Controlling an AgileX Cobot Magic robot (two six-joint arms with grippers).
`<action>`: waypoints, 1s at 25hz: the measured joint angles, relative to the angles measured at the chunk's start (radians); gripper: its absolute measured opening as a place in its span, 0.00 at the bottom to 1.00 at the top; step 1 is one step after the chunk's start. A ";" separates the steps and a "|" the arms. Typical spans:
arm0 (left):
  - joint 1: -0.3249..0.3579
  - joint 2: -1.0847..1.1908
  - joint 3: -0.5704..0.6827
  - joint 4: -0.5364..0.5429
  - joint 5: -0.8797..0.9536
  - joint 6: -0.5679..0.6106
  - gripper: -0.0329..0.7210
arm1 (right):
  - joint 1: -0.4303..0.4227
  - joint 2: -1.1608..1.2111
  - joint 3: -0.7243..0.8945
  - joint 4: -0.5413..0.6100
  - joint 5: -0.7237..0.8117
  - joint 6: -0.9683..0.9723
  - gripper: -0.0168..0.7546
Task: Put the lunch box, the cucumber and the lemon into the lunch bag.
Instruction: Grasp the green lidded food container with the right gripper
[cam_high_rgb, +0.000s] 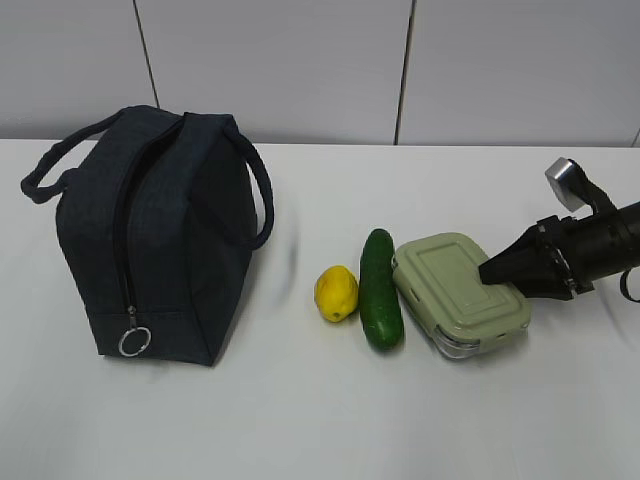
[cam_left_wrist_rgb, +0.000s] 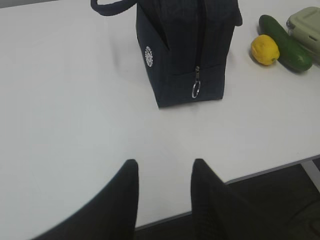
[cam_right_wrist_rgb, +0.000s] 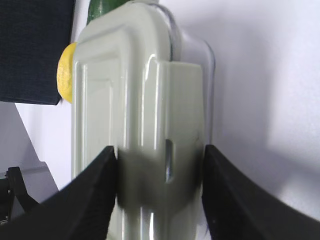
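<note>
Nothing is sitting in the zipped lunch bag (cam_high_rgb: 150, 235) yet — we are straddling the lunch box (cam_high_rgb: 460, 292) with our right gripper (cam_right_wrist_rgb: 160, 155), its jaws apart at the sides; cucumber (cam_high_rgb: 380, 290), lemon (cam_high_rgb: 336, 293) waiting; left gripper (cam_left_wrist_rgb: 164, 175) is hanging parted, empty.

On the desk (cam_high_rgb: 300, 420), the lunch bag (cam_high_rgb: 160, 240) stands at the left. To its right lie the lemon (cam_high_rgb: 336, 293), then the cucumber (cam_high_rgb: 380, 290) just beside it, then the lunch box (cam_high_rgb: 455, 290) against the cucumber, the right tool (cam_high_rgb: 492, 272) at its right end.
</note>
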 joint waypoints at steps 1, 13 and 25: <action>0.000 0.000 0.000 0.000 0.000 0.000 0.36 | 0.000 0.000 0.000 0.000 0.000 -0.001 0.52; 0.000 0.000 0.000 -0.002 0.000 0.000 0.36 | 0.000 0.000 0.000 0.000 0.002 -0.002 0.51; 0.000 0.000 0.000 -0.002 0.000 0.000 0.36 | 0.000 0.000 0.000 0.000 0.003 -0.002 0.51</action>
